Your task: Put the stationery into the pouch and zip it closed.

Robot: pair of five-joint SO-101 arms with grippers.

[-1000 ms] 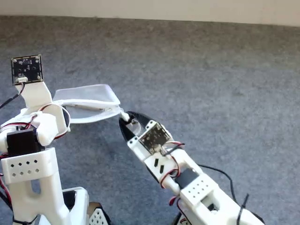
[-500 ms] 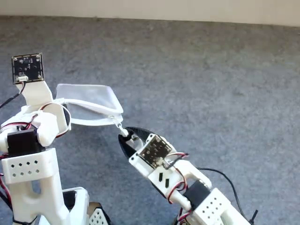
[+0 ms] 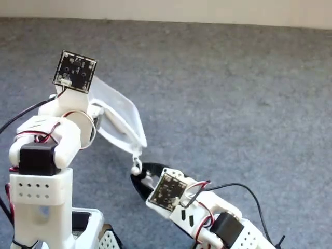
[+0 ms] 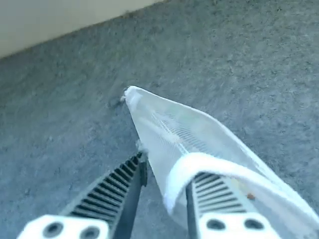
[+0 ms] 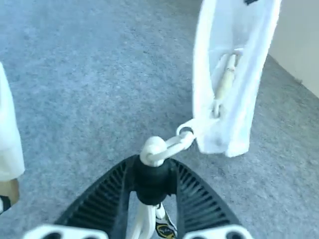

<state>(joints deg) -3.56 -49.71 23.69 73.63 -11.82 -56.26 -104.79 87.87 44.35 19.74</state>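
Over the left side of the grey table (image 3: 233, 93), the white mesh pouch (image 3: 122, 122) has been lifted and turned. The left tool (image 4: 167, 174) has its end loosely between its partly open fingers; the right tool (image 5: 152, 174) grasps the small white zip pull (image 5: 154, 148). Better to pull straight along the zip, pouch taut.

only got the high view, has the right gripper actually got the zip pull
Observer: Yes. From its wrist view, the right gripper is pinched shut on the zip pull.
Operator: anything in the pouch yet
Observer: Something long and thin like a pen shows through the mesh of the pouch.
Operator: how is the left holding it
Observer: The left gripper has the pouch's white rim between its fingers.
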